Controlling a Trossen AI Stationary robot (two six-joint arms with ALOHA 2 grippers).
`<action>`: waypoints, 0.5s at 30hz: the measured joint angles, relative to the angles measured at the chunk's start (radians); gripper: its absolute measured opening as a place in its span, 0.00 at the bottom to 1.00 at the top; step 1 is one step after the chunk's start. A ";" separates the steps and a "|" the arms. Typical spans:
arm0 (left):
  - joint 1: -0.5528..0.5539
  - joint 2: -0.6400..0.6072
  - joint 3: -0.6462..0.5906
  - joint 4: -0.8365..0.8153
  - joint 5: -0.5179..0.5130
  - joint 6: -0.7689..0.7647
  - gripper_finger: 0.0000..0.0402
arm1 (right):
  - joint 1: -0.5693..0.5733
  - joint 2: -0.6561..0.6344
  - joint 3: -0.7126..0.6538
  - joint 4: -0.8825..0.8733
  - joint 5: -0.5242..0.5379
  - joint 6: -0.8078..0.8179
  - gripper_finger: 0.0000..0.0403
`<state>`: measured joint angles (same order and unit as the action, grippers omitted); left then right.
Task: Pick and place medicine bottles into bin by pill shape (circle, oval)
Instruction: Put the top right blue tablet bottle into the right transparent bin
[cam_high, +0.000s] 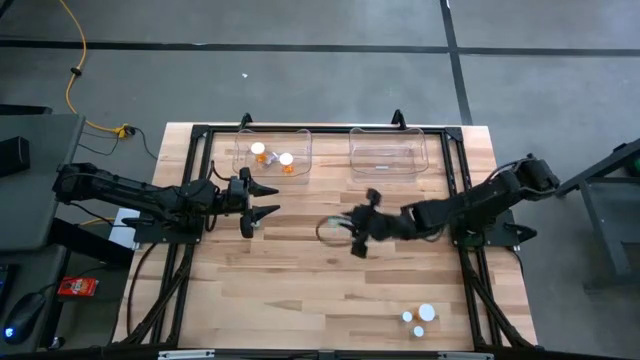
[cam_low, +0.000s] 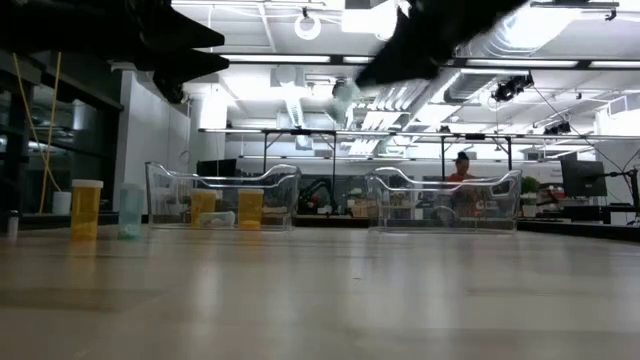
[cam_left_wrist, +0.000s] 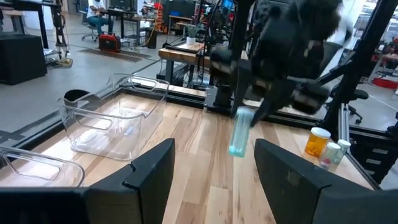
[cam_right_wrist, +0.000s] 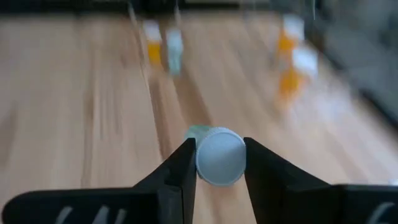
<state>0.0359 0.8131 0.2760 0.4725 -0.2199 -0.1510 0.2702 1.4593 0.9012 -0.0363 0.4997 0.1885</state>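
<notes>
Wooden table holds two clear bins; left bin contains orange bottles, partly blurred. Right gripper, mid-table and above the surface, clamps a pale teal bottle. Left gripper hangs with fingers spread. Three bottles stand near the front edge.

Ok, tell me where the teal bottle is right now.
The teal bottle is clamped in the right gripper, held above the table's middle in the high view, in front of the empty right bin.
</notes>
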 joint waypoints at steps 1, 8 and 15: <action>0.000 0.000 0.000 0.000 0.000 0.012 0.52 | -0.016 0.000 0.000 0.074 -0.024 -0.065 0.23; 0.000 0.000 0.000 0.000 0.000 0.050 0.52 | -0.105 0.000 0.000 0.358 -0.239 -0.262 0.23; 0.000 0.000 0.000 0.000 0.000 0.050 0.52 | -0.123 0.001 0.000 0.354 -0.265 -0.267 0.23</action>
<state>0.0360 0.8131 0.2760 0.4728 -0.2199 -0.1010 0.1471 1.4600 0.9012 0.3178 0.2352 -0.0789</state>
